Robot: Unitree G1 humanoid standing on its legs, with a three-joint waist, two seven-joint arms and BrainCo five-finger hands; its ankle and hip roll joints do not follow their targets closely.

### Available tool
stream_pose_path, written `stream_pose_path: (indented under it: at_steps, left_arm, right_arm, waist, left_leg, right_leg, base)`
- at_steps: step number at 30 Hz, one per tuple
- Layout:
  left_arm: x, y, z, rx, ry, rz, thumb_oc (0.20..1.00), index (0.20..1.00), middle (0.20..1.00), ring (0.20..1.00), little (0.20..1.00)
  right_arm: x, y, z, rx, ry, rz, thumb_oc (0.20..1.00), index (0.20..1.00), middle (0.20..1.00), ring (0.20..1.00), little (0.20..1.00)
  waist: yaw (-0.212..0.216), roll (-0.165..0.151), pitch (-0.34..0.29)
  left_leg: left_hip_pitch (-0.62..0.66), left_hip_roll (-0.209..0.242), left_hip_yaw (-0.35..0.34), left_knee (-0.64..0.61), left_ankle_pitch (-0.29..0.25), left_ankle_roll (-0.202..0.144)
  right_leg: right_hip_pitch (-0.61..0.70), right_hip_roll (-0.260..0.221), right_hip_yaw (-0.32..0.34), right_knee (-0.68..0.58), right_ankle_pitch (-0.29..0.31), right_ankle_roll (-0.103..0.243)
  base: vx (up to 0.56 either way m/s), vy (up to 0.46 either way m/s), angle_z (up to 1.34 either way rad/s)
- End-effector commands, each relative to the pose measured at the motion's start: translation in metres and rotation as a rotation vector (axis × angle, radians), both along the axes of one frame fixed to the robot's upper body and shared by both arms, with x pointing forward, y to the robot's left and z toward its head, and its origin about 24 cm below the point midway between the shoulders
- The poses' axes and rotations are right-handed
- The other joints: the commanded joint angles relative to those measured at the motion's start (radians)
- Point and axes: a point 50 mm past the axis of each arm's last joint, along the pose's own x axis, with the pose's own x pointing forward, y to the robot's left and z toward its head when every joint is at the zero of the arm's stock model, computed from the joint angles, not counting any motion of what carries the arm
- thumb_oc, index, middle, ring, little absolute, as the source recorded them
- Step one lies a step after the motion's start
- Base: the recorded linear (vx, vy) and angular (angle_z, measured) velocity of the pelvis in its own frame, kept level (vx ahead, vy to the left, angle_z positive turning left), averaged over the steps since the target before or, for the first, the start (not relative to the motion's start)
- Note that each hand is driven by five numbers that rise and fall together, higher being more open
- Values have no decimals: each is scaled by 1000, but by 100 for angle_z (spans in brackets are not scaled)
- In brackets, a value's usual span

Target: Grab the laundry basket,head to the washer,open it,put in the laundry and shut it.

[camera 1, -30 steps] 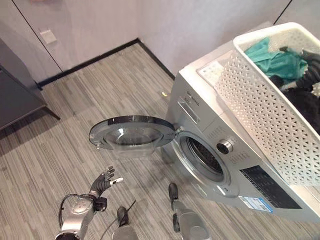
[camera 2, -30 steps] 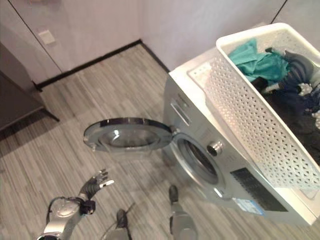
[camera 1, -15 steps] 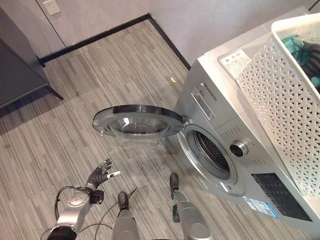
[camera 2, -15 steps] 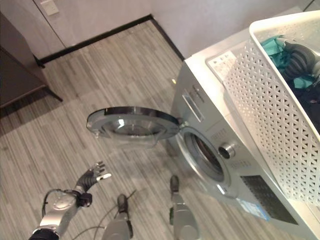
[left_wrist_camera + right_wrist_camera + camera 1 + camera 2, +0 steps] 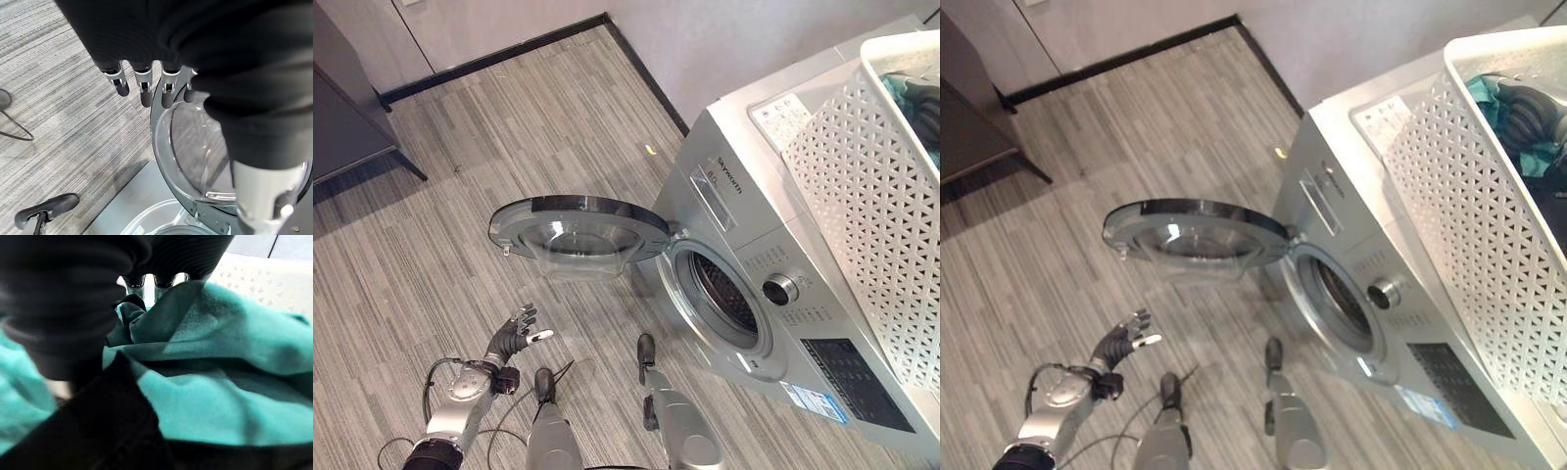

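Observation:
The silver washer [image 5: 822,333] stands at the right with its round glass door [image 5: 578,230] swung wide over the floor and the dark drum [image 5: 724,299] showing. On top of it sits the white lattice basket [image 5: 862,196], which holds teal cloth [image 5: 1489,93] and dark clothes. My right hand [image 5: 1533,108] is down in the basket. In its wrist view its fingers [image 5: 164,281] run into the teal cloth [image 5: 220,357], which hides their tips. My left hand [image 5: 514,333] hangs low below the door, open, with its fingers [image 5: 144,90] straight and touching nothing.
Grey striped floor [image 5: 509,127] spreads out left of the washer. A dark cabinet [image 5: 342,117] stands at the far left, and a wall with black skirting [image 5: 509,44] closes the back. A small yellow scrap [image 5: 649,150] lies by the washer's far corner.
The camera has shifted, so the washer and basket sit further right. The left hand stays low and open below the door, which has not moved.

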Motion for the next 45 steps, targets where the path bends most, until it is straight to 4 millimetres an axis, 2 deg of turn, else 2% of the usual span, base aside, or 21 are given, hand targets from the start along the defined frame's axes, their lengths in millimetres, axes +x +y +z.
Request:
stream_pose_path:
  at_steps: [1, 7, 10, 12, 14, 15, 16, 18, 19, 23, 27, 30, 33, 37, 39, 40, 41, 42, 43, 45]
  left_arm:
    - [17, 1, 28, -6, -147, -18, 1000, 1000, 1000, 1000, 1000]
    - [17, 3, 29, -10, -151, 2, 1000, 1000, 1000, 1000, 1000]
    - [15, 6, 27, -11, -139, 26, 1000, 1000, 1000, 1000, 1000]
    - [15, 6, 26, -12, -135, 28, 1000, 1000, 1000, 1000, 1000]
    - [14, 7, 24, -14, -126, 31, 1000, 1000, 1000, 1000, 1000]
    - [12, 7, 22, -17, -120, 32, 1000, 1000, 1000, 1000, 1000]
    - [13, 7, 23, -16, -121, 31, 1000, 1000, 1000, 1000, 1000]
    - [11, 8, 21, -18, -112, 30, 1000, 1000, 1000, 1000, 1000]
    - [10, 8, 21, -17, -107, 26, 1000, 1000, 1000, 1000, 1000]
    - [9, 11, 19, -8, -100, 25, 1000, 1000, 1000, 1000, 1000]
    - [6, 12, 18, -8, -95, 27, 1000, 1000, 1000, 1000, 1000]
    - [6, 12, 16, -5, -88, 22, 1000, 1000, 1000, 1000, 1000]
    - [6, 10, 16, -9, -90, 16, 1000, 1000, 1000, 1000, 1000]
    - [5, 10, 15, -12, -79, 13, 1000, 1000, 1000, 1000, 1000]
    - [4, 9, 13, -9, -73, 5, 1000, 1000, 1000, 1000, 1000]
    - [3, 8, 13, -8, -67, -7, 1000, 1000, 1000, 1000, 1000]
    - [3, 8, 13, -8, -67, -6, 1000, 1000, 1000, 1000, 1000]
    - [3, 8, 14, -5, -67, -12, 1000, 1000, 1000, 1000, 1000]
    - [3, 7, 14, -4, -68, -18, 1000, 1000, 1000, 1000, 1000]
    - [3, 8, 17, 4, -75, -30, 1000, 1000, 1000, 1000, 1000]
  right_arm:
    - [3, 6, -128, 17, 551, 58, 200, 200, 200, 200, 200]
    - [6, -1, -125, 131, 400, 18, 200, 200, 200, 200, 200]
    - [7, -7, -114, 254, 238, -3, 200, 200, 200, 200, 200]
    - [6, -7, -109, 274, 197, -3, 200, 200, 200, 200, 200]
    - [6, -12, -95, 328, 87, -17, 200, 200, 200, 200, 200]
    - [4, -18, -73, 367, -41, -24, 200, 200, 200, 200, 200]
    - [4, -18, -73, 368, -42, -25, 200, 200, 200, 200, 200]
    - [1, -23, -48, 392, -186, -29, 200, 200, 200, 200, 200]
    - [-1, -24, -31, 399, -262, -22, 200, 200, 200, 200, 200]
    - [-8, -20, 8, 424, -458, 19, 200, 200, 200, 200, 200]
    - [-12, -20, 21, 418, -508, 28, 200, 200, 200, 200, 200]
    - [-11, -17, 30, 426, -533, 43, 200, 200, 200, 200, 200]
    - [-8, -15, 28, 435, -513, 52, 200, 200, 200, 200, 200]
    - [1, -8, 10, 444, -419, 69, 200, 200, 200, 200, 200]
    - [7, -3, -7, 456, -343, 82, 200, 200, 200, 200, 200]
    - [12, 3, -25, 458, -261, 94, 382, 382, 382, 382, 382]
    - [12, 3, -26, 458, -261, 94, 489, 489, 489, 489, 489]
    - [15, 7, -36, 450, -210, 98, 909, 909, 909, 909, 909]
    - [17, 9, -44, 448, -169, 98, 1000, 1000, 1000, 1000, 1000]
    - [21, 12, -56, 432, -98, 94, 1000, 1000, 1000, 1000, 1000]
  waist:
    - [5, 20, 48]
    - [-1, 30, 44]
    - [-3, 37, 40]
    - [-5, 39, 38]
    - [-9, 40, 30]
    - [-10, 41, 19]
    - [-11, 39, 16]
    - [-10, 44, 3]
    - [-11, 42, -7]
    - [-10, 36, -41]
    - [-9, 30, -57]
    - [-7, 23, -69]
    - [-7, 23, -71]
    - [-5, 21, -70]
    - [-4, 23, -67]
    - [-3, 25, -62]
    - [-3, 25, -63]
    - [0, 26, -58]
    - [0, 27, -55]
    - [5, 30, -44]
  left_leg:
    - [-60, 17, -49, 100, -34, 25]
    - [-68, 14, -46, 104, -39, 27]
    - [-64, 18, -41, 113, -50, 31]
    - [-61, 18, -40, 114, -52, 32]
    - [-55, 17, -40, 115, -59, 35]
    - [-47, 18, -40, 117, -66, 37]
    - [-52, 15, -41, 114, -60, 38]
    - [-40, 18, -39, 116, -72, 38]
    - [-37, 16, -39, 113, -70, 39]
    - [-18, 13, -36, 108, -82, 41]
    - [-5, 10, -34, 106, -88, 42]
    - [5, 9, -31, 101, -89, 42]
    - [6, 9, -31, 103, -90, 42]
    - [5, 11, -30, 109, -91, 43]
    - [1, 12, -31, 113, -90, 44]
    - [-4, 13, -32, 116, -87, 43]
    - [-4, 13, -32, 116, -87, 43]
    - [-8, 14, -32, 119, -87, 43]
    - [-11, 14, -33, 121, -86, 43]
    - [-19, 14, -36, 127, -84, 43]
  right_leg:
    - [-63, -60, 43, 123, -115, 37]
    - [-66, -64, 48, 108, -106, 38]
    - [-62, -59, 52, 113, -110, 35]
    - [-60, -58, 53, 115, -113, 34]
    - [-55, -56, 57, 117, -117, 32]
    - [-48, -53, 59, 119, -121, 30]
    - [-53, -56, 59, 118, -118, 30]
    - [-40, -51, 62, 118, -124, 30]
    - [-39, -51, 63, 116, -122, 29]
    - [-20, -50, 59, 110, -117, 28]
    - [-4, -49, 57, 105, -115, 29]
    - [3, -50, 57, 100, -112, 30]
    - [4, -50, 57, 100, -113, 30]
    - [2, -48, 61, 103, -117, 30]
    - [0, -47, 63, 105, -121, 29]
    - [-4, -47, 64, 108, -125, 28]
    - [-4, -47, 64, 108, -125, 28]
    - [-8, -47, 65, 111, -127, 28]
    - [-10, -48, 65, 112, -127, 27]
    - [-16, -49, 65, 115, -126, 27]
  base:
    - [0, 0, 0]
    - [-1, -2, -1]
    - [-2, -6, -1]
    - [0, 0, 0]
    - [0, 0, 0]
    - [0, 0, 0]
    - [0, 0, 0]
    - [17, 4, 0]
    - [36, 7, -1]
    - [8, 1, -1]
    - [0, 0, 0]
    - [0, 0, 0]
    - [0, 0, 0]
    - [0, 0, 0]
    - [0, 0, 0]
    - [0, 0, 0]
    - [0, 0, 0]
    - [0, 0, 0]
    - [-37, -18, 0]
    - [-37, -16, 1]
